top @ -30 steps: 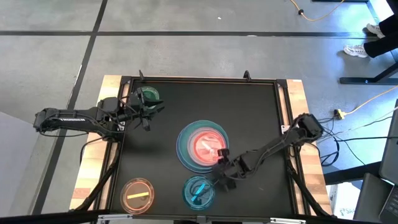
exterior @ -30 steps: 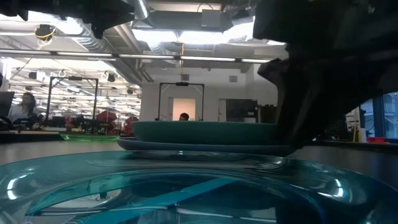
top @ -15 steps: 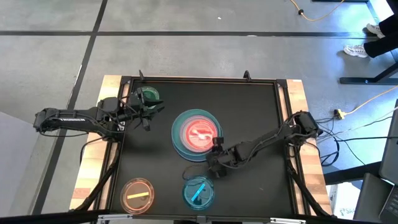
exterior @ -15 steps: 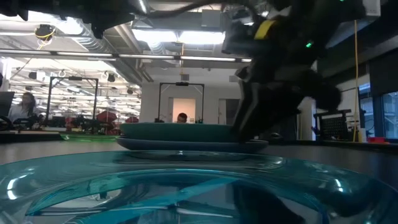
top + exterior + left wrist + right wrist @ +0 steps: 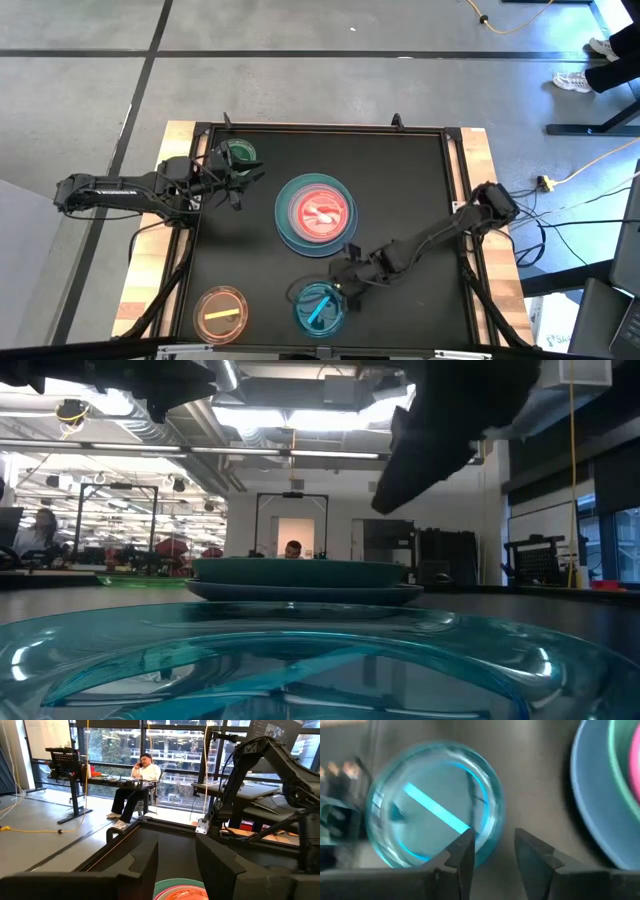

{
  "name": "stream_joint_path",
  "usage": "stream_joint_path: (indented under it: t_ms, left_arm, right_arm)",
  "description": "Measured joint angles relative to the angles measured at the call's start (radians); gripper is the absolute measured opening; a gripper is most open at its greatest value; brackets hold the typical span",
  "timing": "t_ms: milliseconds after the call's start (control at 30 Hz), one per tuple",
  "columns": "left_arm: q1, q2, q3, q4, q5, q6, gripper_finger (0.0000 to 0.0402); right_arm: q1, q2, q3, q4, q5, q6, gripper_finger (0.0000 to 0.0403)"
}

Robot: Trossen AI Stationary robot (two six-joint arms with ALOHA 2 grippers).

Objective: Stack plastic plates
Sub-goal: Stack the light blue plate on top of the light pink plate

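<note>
A stack of plates (image 5: 316,214) sits at the table's middle: blue at the bottom, then teal, then pink, with a translucent pink one on top. It also shows in the low view (image 5: 305,582). A translucent blue striped plate (image 5: 318,307) lies flat near the near edge, on the left in the right wrist view (image 5: 435,825). My right gripper (image 5: 345,280) hovers open between that plate and the stack, above the plate's rim (image 5: 492,851). A translucent orange plate (image 5: 221,311) lies near-left. A translucent green plate (image 5: 238,154) lies far-left, beside my open left gripper (image 5: 240,178).
The black mat has a raised frame (image 5: 320,128) around it, with wooden table edges outside. Bare mat lies on the right half (image 5: 415,190). A seated person (image 5: 135,782) shows in the room beyond the table.
The right gripper first slid the stack a short way toward the far-left. It then drew back toward the near edge and rose, ending over the blue plate's rim. The stack has stayed put since the gripper left it.
</note>
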Motion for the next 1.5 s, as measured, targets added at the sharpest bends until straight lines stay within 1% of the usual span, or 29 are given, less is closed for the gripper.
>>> stream_joint_path:
  t_ms: [133, 267, 367, 633, 900, 1233, 1333, 1500]
  left_arm:
    - [0.000, 0.000, 0.000, -0.002, 0.000, -0.001, 0.0124]
    - [0.000, 0.000, 0.000, -0.003, 0.000, -0.002, 0.0124]
    - [0.000, 0.000, 0.000, -0.008, 0.000, -0.002, 0.0124]
    - [0.000, 0.000, 0.000, -0.007, 0.000, -0.001, 0.0124]
    - [0.000, 0.000, 0.000, -0.008, 0.000, 0.000, 0.0124]
    - [0.000, 0.000, 0.000, -0.008, -0.001, 0.000, 0.0124]
    - [0.000, 0.000, 0.000, -0.008, -0.001, 0.000, 0.0124]
    - [0.000, 0.000, 0.000, -0.008, -0.001, 0.000, 0.0124]
  right_arm:
    - [0.014, 0.009, -0.003, 0.012, 0.023, 0.123, 0.0131]
    - [0.010, 0.033, -0.003, 0.000, 0.020, 0.170, 0.0131]
    - [0.008, 0.061, -0.003, 0.000, 0.004, 0.179, 0.0131]
    - [0.009, 0.124, -0.003, 0.067, -0.057, 0.199, 0.0131]
    - [0.000, 0.136, -0.003, 0.080, -0.074, 0.219, 0.0131]
    - [-0.005, 0.168, -0.003, 0.131, -0.151, 0.222, 0.0129]
    - [-0.005, 0.171, -0.003, 0.133, -0.153, 0.219, 0.0110]
    - [-0.015, 0.171, -0.003, 0.137, -0.150, 0.185, 0.0045]
